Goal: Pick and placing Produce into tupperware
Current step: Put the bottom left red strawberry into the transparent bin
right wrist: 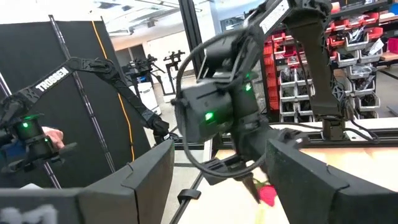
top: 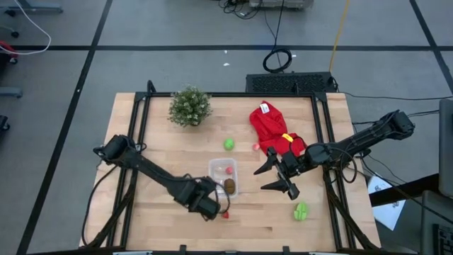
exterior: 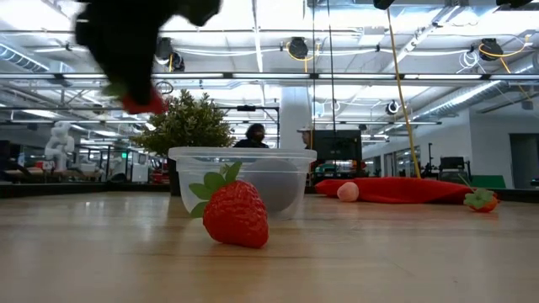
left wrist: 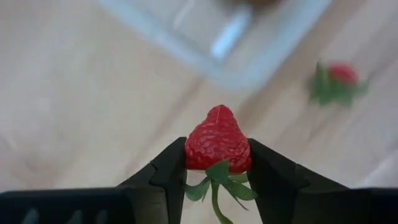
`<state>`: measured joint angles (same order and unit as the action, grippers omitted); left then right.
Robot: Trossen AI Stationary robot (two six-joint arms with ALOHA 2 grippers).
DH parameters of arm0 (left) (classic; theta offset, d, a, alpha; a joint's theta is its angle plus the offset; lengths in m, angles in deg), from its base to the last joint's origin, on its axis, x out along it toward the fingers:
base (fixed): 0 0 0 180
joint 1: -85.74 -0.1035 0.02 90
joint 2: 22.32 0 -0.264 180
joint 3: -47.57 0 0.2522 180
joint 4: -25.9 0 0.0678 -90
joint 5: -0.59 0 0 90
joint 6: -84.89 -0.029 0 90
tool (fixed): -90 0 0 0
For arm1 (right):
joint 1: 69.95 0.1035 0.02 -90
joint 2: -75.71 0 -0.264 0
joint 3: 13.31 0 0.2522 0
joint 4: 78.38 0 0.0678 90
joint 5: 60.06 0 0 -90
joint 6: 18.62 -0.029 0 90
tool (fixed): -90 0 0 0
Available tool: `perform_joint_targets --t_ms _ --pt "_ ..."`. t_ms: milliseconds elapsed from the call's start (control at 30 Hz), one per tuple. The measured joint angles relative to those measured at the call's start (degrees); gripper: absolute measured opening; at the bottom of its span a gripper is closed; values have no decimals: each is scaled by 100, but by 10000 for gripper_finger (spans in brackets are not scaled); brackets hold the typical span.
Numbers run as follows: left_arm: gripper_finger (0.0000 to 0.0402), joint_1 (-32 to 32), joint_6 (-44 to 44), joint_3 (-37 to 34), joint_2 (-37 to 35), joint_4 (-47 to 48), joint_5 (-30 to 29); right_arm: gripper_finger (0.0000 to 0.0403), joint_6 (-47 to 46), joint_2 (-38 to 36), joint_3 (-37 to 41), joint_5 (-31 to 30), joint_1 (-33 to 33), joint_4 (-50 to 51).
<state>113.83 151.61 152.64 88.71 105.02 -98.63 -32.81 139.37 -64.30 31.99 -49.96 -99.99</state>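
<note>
Reds and greens on pale wood

The strawberry (left wrist: 217, 145) pinched in the black left gripper (left wrist: 217, 167) is bright red with a green leafy cap, as is the strawberry on the table (exterior: 235, 212). The tupperware (exterior: 242, 175) is clear, holding a brown oval (top: 230, 185) and a pink piece (top: 229, 170). Two green pieces (top: 228, 144) (top: 301, 210) lie on the light tan table (top: 156, 134); the cloth (top: 272, 129) is red with a yellow mark.

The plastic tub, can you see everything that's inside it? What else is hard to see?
- Tupperware: high view shows a brown piece and a small red one; the pieces are too small to name. In the low view the cloudy wall hides them.
- Left gripper, holding a strawberry: tub behind is blurred.
- Right gripper: open, empty.
</note>
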Motion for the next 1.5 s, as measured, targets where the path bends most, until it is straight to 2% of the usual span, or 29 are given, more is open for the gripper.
perform_joint_targets --t_ms 333,600,1300,1500 --pt "151 -1149 -1406 150 -9 34 -200 242 -10 -1 1 0 0 7" --pt "153 -1717 -2253 105 45 -764 -147 242 0 -2 1 0 0 113" --pt "154 -1723 -2137 -905 137 -1844 183 242 160 -46 0 0 0 -304" --pt "155 -1724 -2173 -961 140 -1907 187 242 187 -46 0 0 0 -345"
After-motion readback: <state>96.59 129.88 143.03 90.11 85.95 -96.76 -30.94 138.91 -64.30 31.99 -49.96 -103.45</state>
